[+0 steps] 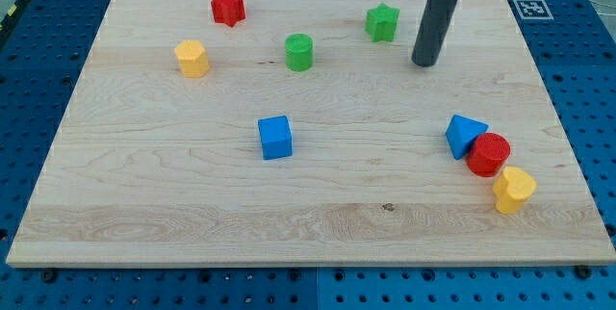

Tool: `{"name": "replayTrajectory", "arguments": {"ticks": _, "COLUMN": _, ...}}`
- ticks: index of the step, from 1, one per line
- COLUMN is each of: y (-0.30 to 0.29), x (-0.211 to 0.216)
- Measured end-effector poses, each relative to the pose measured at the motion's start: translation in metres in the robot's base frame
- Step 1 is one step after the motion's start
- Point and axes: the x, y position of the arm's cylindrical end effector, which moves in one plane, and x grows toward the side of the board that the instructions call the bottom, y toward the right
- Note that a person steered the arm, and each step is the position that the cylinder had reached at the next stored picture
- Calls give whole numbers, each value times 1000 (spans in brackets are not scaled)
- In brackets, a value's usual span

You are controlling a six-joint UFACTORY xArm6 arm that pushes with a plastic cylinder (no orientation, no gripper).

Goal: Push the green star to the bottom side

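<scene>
The green star (382, 22) sits near the view's top, right of the middle of the wooden board (173, 204). My tip (424, 63) is on the board to the star's right and slightly below it, a short gap away and not touching it. The dark rod rises from the tip toward the view's top edge.
A green cylinder (299, 52) lies left of the star. A red star (228, 7) and a yellow block (192, 59) are at the upper left. A blue cube (275, 138) is mid-board. A blue triangular block (464, 135), red cylinder (489, 154) and yellow block (513, 190) cluster at the lower right.
</scene>
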Motion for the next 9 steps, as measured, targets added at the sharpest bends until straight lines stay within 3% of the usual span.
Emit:
{"name": "replayTrajectory", "arguments": {"ticks": 1, "y": -8, "x": -45}}
{"name": "replayTrajectory", "arguments": {"ticks": 4, "y": -8, "x": -128}}
{"name": "replayTrajectory", "arguments": {"ticks": 6, "y": -9, "x": -155}}
{"name": "replayTrajectory", "arguments": {"ticks": 9, "y": -12, "x": -155}}
